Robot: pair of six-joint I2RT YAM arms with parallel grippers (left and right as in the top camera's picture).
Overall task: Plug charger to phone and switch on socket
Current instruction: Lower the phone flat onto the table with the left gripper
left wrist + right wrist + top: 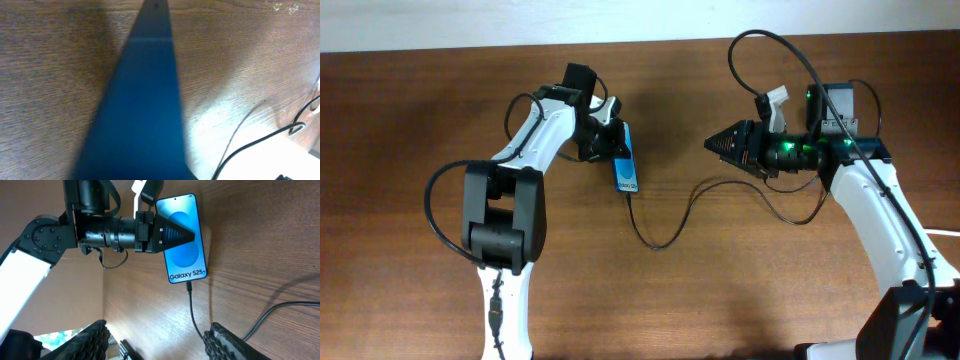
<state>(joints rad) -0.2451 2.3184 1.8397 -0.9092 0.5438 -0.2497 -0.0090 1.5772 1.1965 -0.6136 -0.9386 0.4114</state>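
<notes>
The phone (626, 168) has a bright blue screen and is tilted up on its long edge on the wooden table. My left gripper (613, 140) is shut on it, one finger across the screen in the right wrist view (180, 234). There the phone (187, 260) reads "Galaxy S25+". The phone (145, 100) fills the middle of the left wrist view. The thin black charger (665, 235) is plugged into the phone's bottom edge (189, 286) and curves toward the right arm. My right gripper (713, 145) is open and empty, pointing at the phone from the right. The socket is out of view.
The cable (192, 305) runs across the table below my open right fingers (157, 330). A loop of it lies at the lower right of the left wrist view (250, 145). Black arm cables arch above the right arm (760, 40). A white cord end shows at the right edge (950, 232).
</notes>
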